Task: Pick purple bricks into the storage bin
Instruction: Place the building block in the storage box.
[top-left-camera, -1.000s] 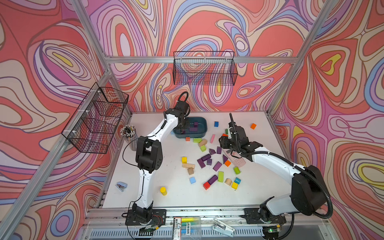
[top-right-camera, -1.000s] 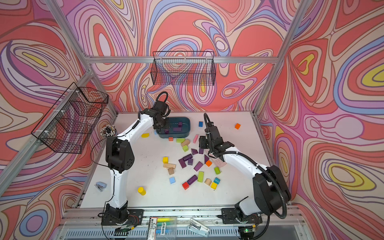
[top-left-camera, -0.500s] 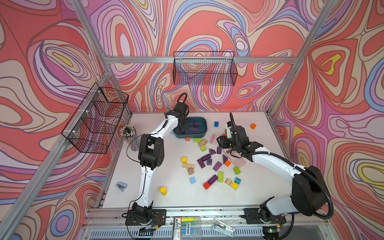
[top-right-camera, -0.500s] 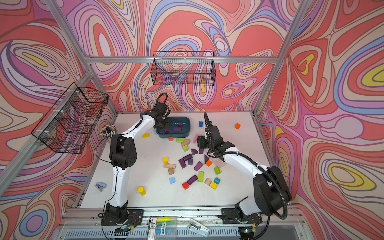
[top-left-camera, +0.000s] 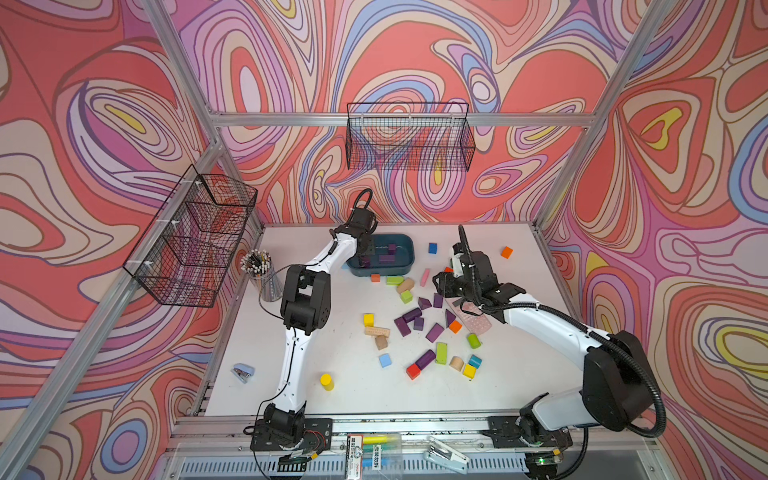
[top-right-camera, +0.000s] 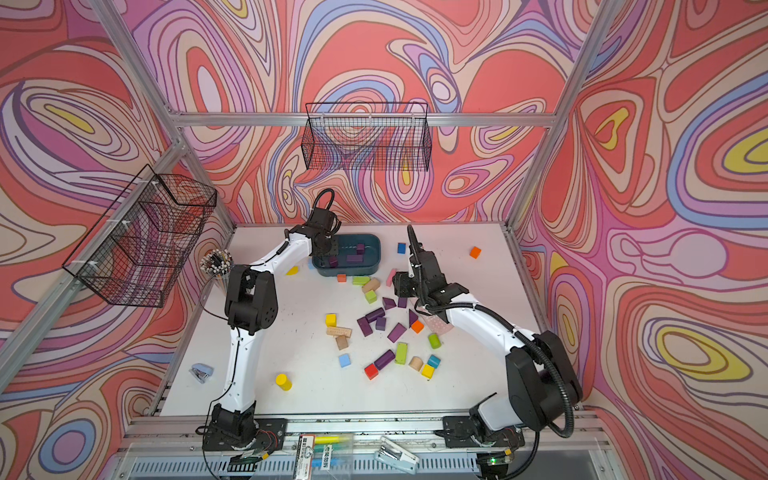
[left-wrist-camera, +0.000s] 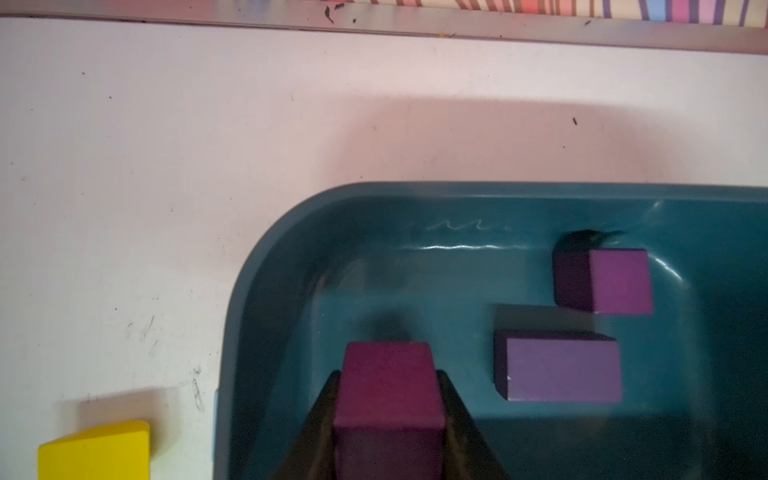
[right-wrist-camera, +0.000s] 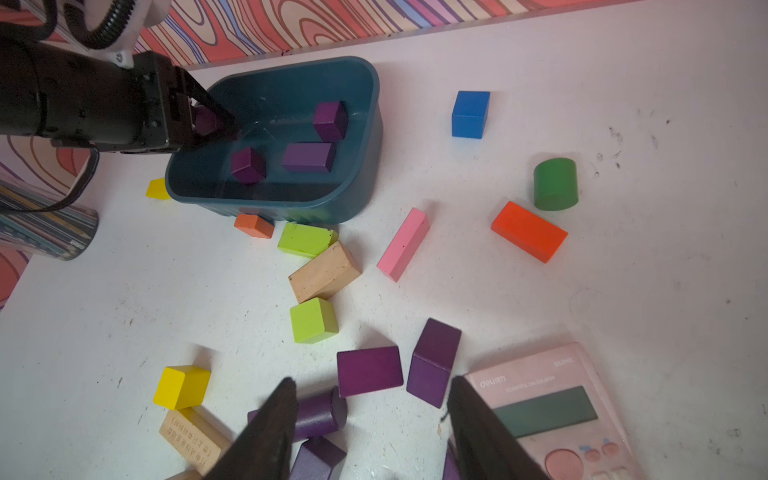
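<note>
Mid-bench, your right claw (right-wrist-camera: 372, 384) hangs half open, empty, over crowded purple bricks (right-wrist-camera: 434, 361) beside the calculator (right-wrist-camera: 552, 374): closing could snag two. Near the far edge, your left claw (left-wrist-camera: 387, 374) grips a purple brick (left-wrist-camera: 388, 399) just inside the wall of the storage bin (left-wrist-camera: 245, 299); released, it may clip the rim.

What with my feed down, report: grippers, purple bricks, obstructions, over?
Left gripper shut on purple cube, over storage bin. Right gripper open, empty, above loose purple bricks. Pink calculator beside right fingers.
</note>
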